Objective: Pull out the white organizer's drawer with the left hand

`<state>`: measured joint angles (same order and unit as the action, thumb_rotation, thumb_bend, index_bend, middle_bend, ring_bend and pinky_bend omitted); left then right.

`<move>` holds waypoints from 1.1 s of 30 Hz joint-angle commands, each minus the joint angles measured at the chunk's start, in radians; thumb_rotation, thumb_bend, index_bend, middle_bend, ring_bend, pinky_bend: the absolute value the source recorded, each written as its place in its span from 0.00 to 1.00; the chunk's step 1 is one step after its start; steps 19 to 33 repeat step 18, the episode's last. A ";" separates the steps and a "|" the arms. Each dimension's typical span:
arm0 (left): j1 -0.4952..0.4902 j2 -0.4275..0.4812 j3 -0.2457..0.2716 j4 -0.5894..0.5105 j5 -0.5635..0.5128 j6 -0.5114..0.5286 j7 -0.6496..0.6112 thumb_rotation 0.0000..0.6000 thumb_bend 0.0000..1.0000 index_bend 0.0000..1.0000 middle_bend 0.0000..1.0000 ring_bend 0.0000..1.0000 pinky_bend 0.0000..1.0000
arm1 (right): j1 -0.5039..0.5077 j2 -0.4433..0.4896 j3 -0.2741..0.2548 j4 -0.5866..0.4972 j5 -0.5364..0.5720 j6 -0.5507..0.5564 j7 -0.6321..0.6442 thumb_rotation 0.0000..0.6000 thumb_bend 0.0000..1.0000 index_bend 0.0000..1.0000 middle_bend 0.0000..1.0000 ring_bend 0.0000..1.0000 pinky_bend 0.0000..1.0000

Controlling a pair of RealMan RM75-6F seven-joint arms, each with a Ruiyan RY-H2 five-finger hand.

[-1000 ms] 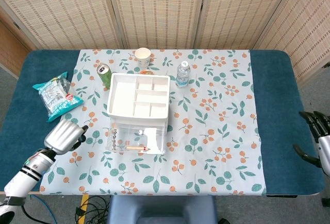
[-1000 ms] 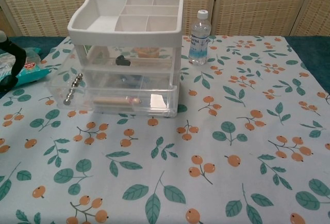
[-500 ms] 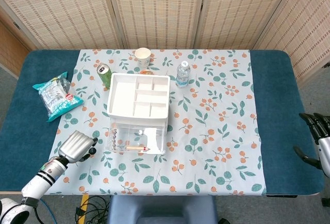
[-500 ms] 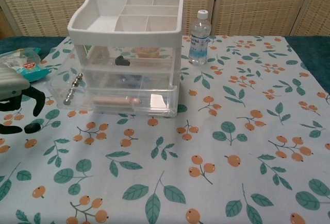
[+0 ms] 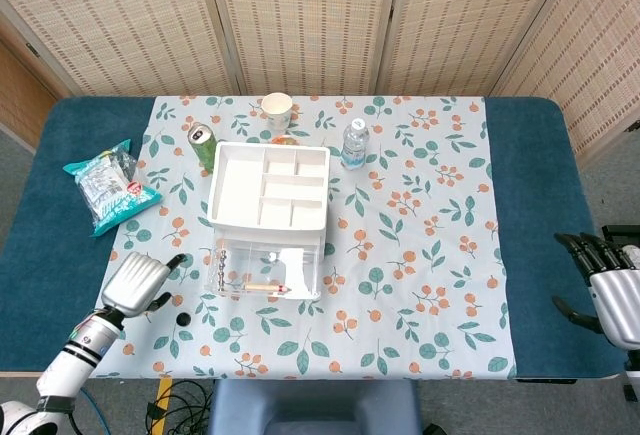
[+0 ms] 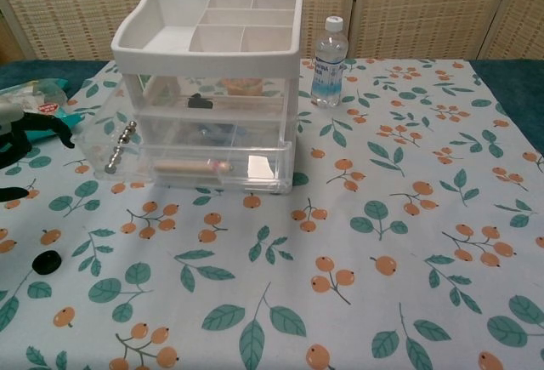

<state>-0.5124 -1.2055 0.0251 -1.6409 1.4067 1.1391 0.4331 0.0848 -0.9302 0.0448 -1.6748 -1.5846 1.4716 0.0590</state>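
The white plastic organizer with clear drawers point(image 5: 267, 220) stands near the middle of the surface covered by a leaf-and-berry printed cloth point(image 5: 420, 245), its compartmented white top tray open to above; the lowest clear drawer point(image 6: 204, 164) sticks out a little further than the drawers above it, and a row of small metal knobs point(image 6: 121, 144) shows at the left end of the organizer; inside the lowest drawer lies a thin pinkish stick. The left hand point(image 5: 137, 283) hovers near the front left edge of the surface, left of the organizer and apart from it, with its dark fingers point(image 6: 53, 128) spread and holding nothing. The right hand point(image 5: 600, 280) is at the far right over the blue edge, fingers apart and also empty. Behind the organizer stand a small clear water bottle point(image 5: 354, 144), a green drink can point(image 5: 203, 143) and a paper cup point(image 5: 277, 109); a teal snack bag point(image 5: 107, 185) lies at the left.
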 commanded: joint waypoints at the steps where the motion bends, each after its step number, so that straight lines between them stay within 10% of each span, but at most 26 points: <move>1: 0.058 0.017 -0.030 -0.023 -0.028 0.094 -0.014 1.00 0.26 0.25 0.70 0.65 0.87 | 0.002 -0.008 -0.007 0.006 0.000 -0.009 0.006 1.00 0.25 0.11 0.16 0.16 0.18; 10: 0.195 0.020 -0.075 -0.064 -0.084 0.314 -0.036 1.00 0.26 0.24 0.50 0.44 0.60 | 0.005 -0.030 -0.019 0.019 0.008 -0.030 0.014 1.00 0.26 0.11 0.16 0.16 0.18; 33: 0.278 0.011 -0.047 -0.113 -0.050 0.414 0.018 1.00 0.26 0.24 0.50 0.44 0.55 | 0.014 -0.042 -0.023 0.024 0.006 -0.045 0.015 1.00 0.26 0.11 0.16 0.16 0.18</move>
